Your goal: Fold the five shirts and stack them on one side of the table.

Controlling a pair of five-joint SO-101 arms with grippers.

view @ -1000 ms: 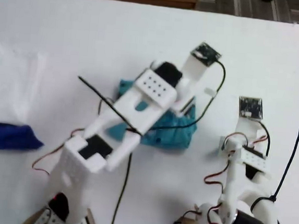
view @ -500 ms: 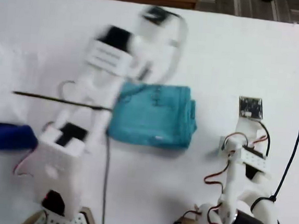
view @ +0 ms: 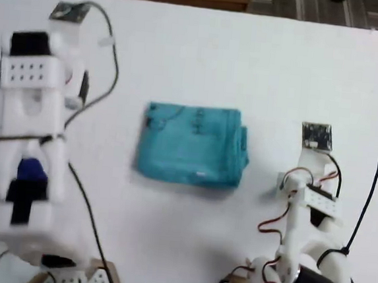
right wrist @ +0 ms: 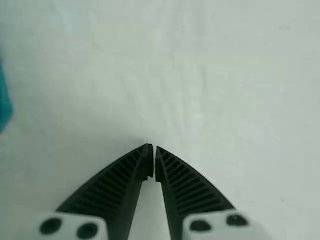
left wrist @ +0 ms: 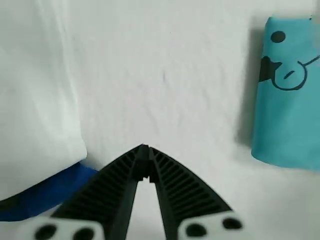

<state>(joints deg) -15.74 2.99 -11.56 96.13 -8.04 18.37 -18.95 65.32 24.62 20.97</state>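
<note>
Folded teal shirt [view: 192, 144]. My left gripper [left wrist: 145, 156], clenched empty, at its 9 o'clock beside white shirt [left wrist: 35, 75] and blue shirt [left wrist: 45, 192]; right gripper [right wrist: 152, 155] likewise at 3 o'clock.

White table [view: 249, 61], and dead centre lies a teal shirt [view: 192, 143], folded into a neat rectangle, flat on the surface. Over at nine o'clock, a white shirt [left wrist: 35, 85] is spread on the tabletop. At eight o'clock sits a blue shirt [left wrist: 47, 197], its edge seemingly tucked under the white one.
</note>
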